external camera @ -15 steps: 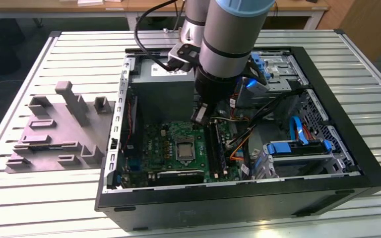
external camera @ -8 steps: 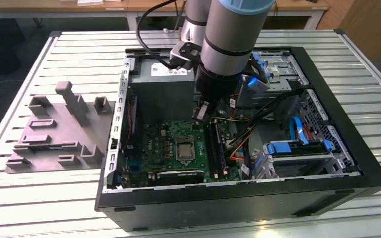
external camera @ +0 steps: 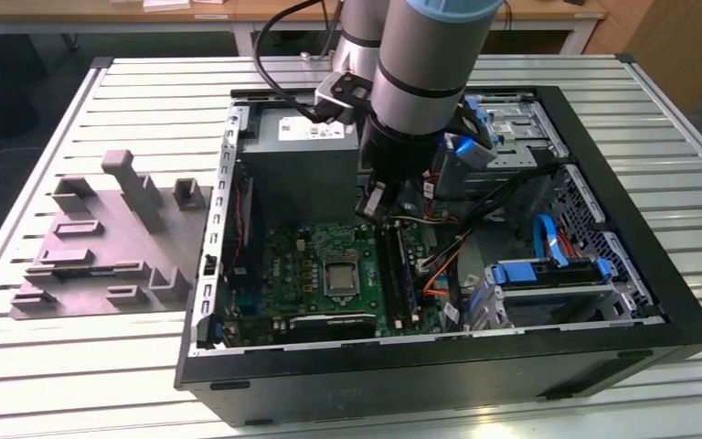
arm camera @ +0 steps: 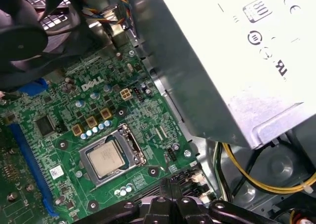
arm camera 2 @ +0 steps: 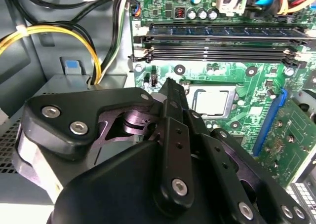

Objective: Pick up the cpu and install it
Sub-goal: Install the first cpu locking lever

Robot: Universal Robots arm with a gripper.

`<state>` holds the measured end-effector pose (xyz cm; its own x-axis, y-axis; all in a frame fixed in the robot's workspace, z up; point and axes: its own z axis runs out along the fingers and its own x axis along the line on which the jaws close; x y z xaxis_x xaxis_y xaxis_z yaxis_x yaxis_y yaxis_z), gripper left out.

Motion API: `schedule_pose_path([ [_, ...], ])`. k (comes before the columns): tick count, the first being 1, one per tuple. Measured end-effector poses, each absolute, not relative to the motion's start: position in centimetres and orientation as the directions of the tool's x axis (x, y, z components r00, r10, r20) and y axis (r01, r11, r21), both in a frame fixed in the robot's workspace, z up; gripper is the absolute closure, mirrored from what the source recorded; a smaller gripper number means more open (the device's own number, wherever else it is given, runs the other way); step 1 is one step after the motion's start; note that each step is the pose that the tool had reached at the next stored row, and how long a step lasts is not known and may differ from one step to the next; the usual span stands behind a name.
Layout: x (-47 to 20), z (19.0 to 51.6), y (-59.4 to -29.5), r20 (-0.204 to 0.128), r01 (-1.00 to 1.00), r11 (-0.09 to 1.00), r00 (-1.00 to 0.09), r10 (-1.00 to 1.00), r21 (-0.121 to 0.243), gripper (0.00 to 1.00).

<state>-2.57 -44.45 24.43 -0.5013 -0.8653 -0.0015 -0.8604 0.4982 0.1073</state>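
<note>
- Hovering inside the open computer case (external camera: 643,302), the gripper (arm camera 2: 170,93) hangs above the motherboard (arm camera: 59,135) — fingers pressed together, pinching nothing.
- At the first wrist view's lower left, the cpu (arm camera: 105,159) already lies flat in its socket (arm camera: 129,144) — apparently seated, so the gripper has no load.
- Grey power-supply box (arm camera: 232,61) stands close beside.

The robot arm (external camera: 419,64) reaches steeply down from the far side, its grey upper section giving way to a black wrist. The tool (external camera: 373,208) points downward at its tip, its dark fingers (arm camera 2: 170,98) drawn together, gripping nothing.
</note>
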Motion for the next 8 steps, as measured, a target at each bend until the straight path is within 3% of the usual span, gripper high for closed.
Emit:
schedule_pose_path([
  [8, -2.64, 24.09, -43.85, -0.002, -0.861, 0.498, -0.501, -0.865, 0.107, 0.89],
])
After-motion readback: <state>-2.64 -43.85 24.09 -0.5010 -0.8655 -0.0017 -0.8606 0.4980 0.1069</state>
